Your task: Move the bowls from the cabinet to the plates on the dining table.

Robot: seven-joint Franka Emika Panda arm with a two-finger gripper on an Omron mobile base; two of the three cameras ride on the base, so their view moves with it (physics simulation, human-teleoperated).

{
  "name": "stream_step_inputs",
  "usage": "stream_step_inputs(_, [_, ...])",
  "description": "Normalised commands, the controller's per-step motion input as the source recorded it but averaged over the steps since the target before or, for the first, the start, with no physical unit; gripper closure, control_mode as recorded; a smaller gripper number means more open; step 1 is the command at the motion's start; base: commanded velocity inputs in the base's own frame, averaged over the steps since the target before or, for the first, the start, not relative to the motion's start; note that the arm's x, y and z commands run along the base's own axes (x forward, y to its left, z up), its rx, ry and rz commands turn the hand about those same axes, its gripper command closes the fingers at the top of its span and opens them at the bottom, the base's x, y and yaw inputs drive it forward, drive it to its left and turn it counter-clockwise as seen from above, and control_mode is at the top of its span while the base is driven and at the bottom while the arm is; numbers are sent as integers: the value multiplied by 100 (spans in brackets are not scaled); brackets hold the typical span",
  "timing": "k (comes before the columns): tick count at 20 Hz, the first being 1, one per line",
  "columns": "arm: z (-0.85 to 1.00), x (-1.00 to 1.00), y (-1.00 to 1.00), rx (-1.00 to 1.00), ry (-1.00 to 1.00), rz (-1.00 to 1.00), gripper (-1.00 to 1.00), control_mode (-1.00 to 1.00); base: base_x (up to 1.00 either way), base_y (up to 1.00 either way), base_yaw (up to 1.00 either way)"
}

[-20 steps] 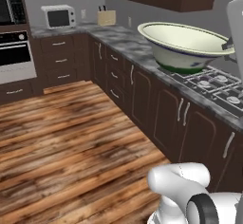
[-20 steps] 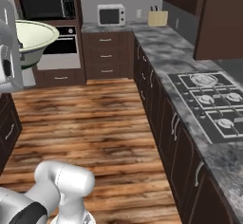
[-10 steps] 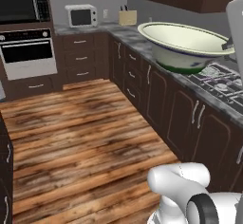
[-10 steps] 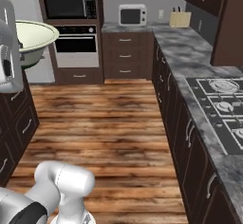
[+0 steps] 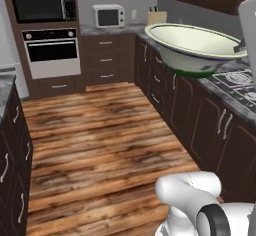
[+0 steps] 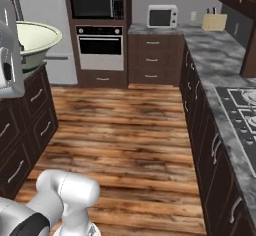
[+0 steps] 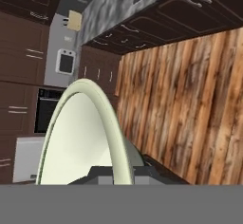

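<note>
Left base view: tool (image 5: pixel 241 45) clamped on cream-green bowl (image 5: pixel 192 46) above plank floor (image 5: pixel 100 140), stone counter (image 5: pixel 232 92) beside.

Bowl (image 5: pixel 192 45) above floor (image 5: pixel 100 135); microwave (image 5: pixel 109 16) on counter (image 5: pixel 107 29) behind.

- A home kitchen.
- Built-in oven (image 5: pixel 52 51) under a black microwave (image 5: pixel 43 4).
- White microwave (image 6: pixel 162 16) and knife block (image 6: pixel 213 21) on stone counter (image 6: pixel 216 60).
- Gas hob (image 6: pixel 246 107), dark cupboards (image 5: pixel 207 135), wood floor (image 6: pixel 125 135).
</note>
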Motion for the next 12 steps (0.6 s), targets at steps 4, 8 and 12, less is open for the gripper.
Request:
stream_step_inputs(4, [0, 0, 0, 0, 0, 0, 100, 100, 0, 0, 25])
stream_step_inputs(8, [0, 0, 0, 0, 0, 0, 100, 100, 0, 0, 25])
stream_step_inputs(12, [0, 0, 0, 0, 0, 0, 100, 100, 0, 0, 25])
